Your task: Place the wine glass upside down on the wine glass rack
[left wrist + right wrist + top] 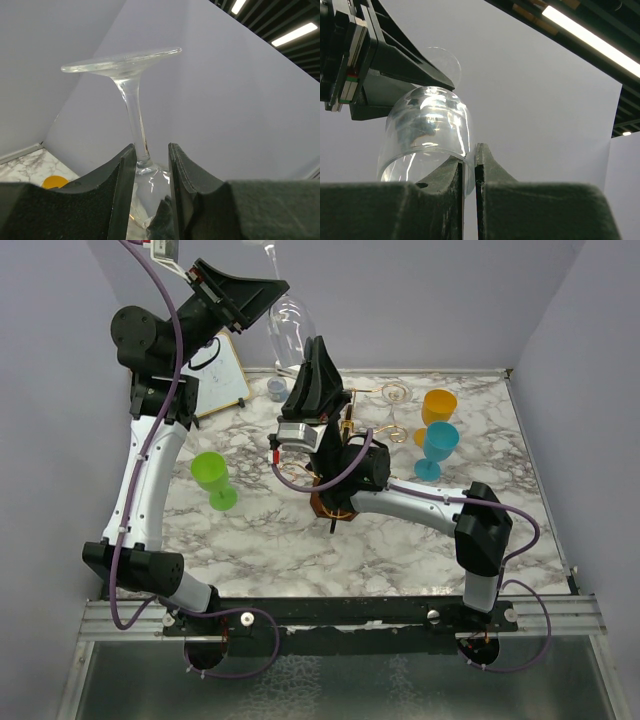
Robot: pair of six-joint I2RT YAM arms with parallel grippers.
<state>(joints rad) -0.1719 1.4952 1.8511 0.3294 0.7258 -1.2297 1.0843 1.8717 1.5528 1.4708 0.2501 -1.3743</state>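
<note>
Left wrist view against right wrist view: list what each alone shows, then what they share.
Left wrist only: the foot and stem standing between the left gripper's spread fingers, a strip of table and an orange cup.

Right wrist only: the whole bowl, its rim pinched in the right gripper, and the left gripper seen from outside.

Both: the same clear wine glass, foot uppermost, against the lilac wall.

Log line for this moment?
wine glass: foot up, off rack | left gripper: apart around stem | right gripper: shut on rim
</note>
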